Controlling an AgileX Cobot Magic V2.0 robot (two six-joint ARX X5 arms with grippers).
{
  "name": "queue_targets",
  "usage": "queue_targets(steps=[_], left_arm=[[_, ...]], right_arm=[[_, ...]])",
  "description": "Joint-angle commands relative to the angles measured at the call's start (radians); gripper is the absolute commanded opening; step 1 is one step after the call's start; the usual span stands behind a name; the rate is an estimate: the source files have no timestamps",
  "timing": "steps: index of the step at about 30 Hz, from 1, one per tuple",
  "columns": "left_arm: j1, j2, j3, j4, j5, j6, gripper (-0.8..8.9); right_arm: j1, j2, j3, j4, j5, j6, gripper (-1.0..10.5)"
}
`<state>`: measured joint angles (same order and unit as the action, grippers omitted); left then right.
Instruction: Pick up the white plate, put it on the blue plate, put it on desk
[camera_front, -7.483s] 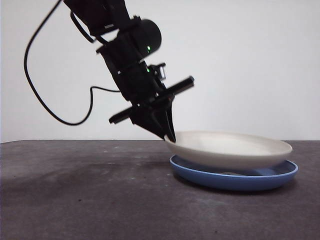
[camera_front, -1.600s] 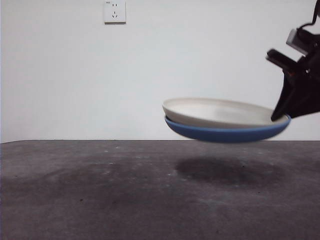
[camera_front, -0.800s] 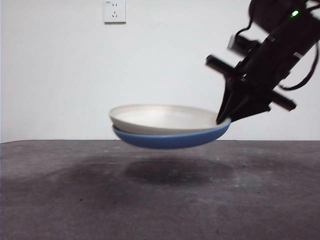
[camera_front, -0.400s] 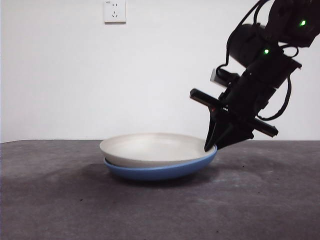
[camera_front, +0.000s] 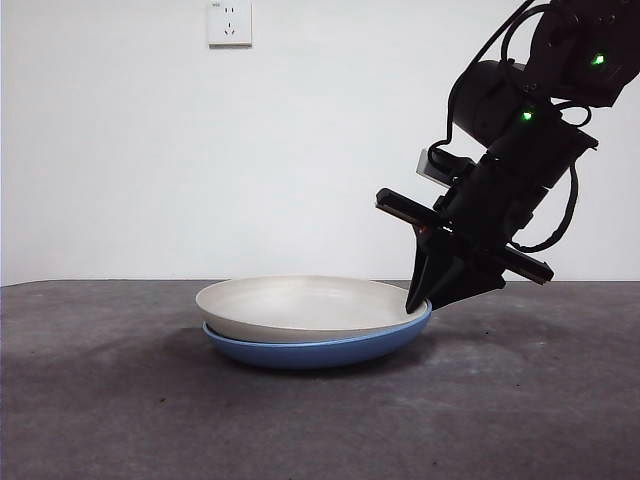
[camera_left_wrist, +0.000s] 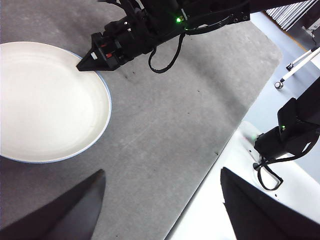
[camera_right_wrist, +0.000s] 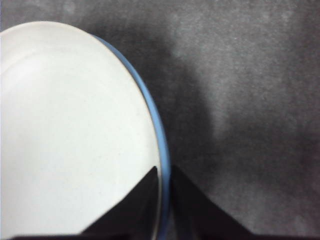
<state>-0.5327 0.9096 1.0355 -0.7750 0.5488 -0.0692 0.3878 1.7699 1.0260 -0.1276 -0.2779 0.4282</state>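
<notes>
The white plate (camera_front: 300, 300) lies nested in the blue plate (camera_front: 310, 351), and the stack rests on the desk (camera_front: 120, 400) near the middle. My right gripper (camera_front: 418, 300) reaches down from the upper right and is shut on the stack's right rim. In the right wrist view its jaws straddle the blue plate's rim (camera_right_wrist: 161, 135) beside the white plate (camera_right_wrist: 65, 125). My left gripper (camera_left_wrist: 162, 171) hangs open and empty high above the desk (camera_left_wrist: 165, 115). From there it sees the white plate (camera_left_wrist: 45, 100) and the right gripper (camera_left_wrist: 80, 66).
A wall socket (camera_front: 229, 22) is on the white wall behind. In the left wrist view the desk's edge runs diagonally, with a pale floor, a black device (camera_left_wrist: 285, 140) and a stand's leg (camera_left_wrist: 295, 70) beyond it.
The right gripper carried the stacked plates leftward through the air and lowered them. Over the last half second the stack settled onto the desk, with the gripper still on its rim.
</notes>
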Motion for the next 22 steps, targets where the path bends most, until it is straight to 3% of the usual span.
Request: queue_targets(steps=[1, 12, 22], left_arm=[[-0.004, 0.006, 0.008, 0.008, 0.002, 0.002, 3.71], [-0.004, 0.006, 0.008, 0.003, 0.002, 0.002, 3.71], [-0.004, 0.006, 0.008, 0.004, 0.002, 0.005, 3.71]], right_arm=[[0.007, 0.021, 0.023, -0.004, -0.002, 0.018, 2.1], [0.007, -0.085, 0.024, -0.038, 0.042, -0.003, 2.4], [0.012, -0.400, 0.024, -0.259, 0.039, -0.146, 2.4]])
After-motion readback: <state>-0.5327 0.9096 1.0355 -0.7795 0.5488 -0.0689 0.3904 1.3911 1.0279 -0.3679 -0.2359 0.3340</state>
